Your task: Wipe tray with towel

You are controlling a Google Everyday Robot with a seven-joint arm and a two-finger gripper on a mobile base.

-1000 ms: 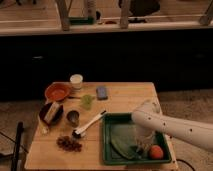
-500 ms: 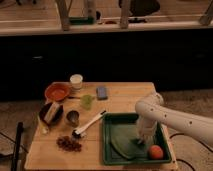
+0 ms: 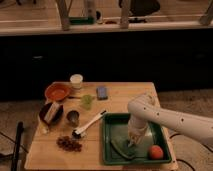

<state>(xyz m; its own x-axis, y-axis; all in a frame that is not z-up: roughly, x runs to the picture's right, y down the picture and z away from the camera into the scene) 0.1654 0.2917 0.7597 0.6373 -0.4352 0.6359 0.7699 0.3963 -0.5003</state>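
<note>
Honestly, the gripper [image 3: 133, 142] is parked low inside the green rectangular plastic tray [image 3: 108, 145], right at the crumpled greenish cloth towel [image 3: 122, 149]; its grip can't be told. The small round orange object [image 3: 156, 152] nearby could easily get knocked out by a wide swipe.

No text or label you can read; the gripper [image 3: 133, 142] sits low inside the green rectangular tray [image 3: 161, 131].

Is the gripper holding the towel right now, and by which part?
Cannot tell. The gripper is down inside the tray, at the right end of the towel, but the contact is hidden.
</note>
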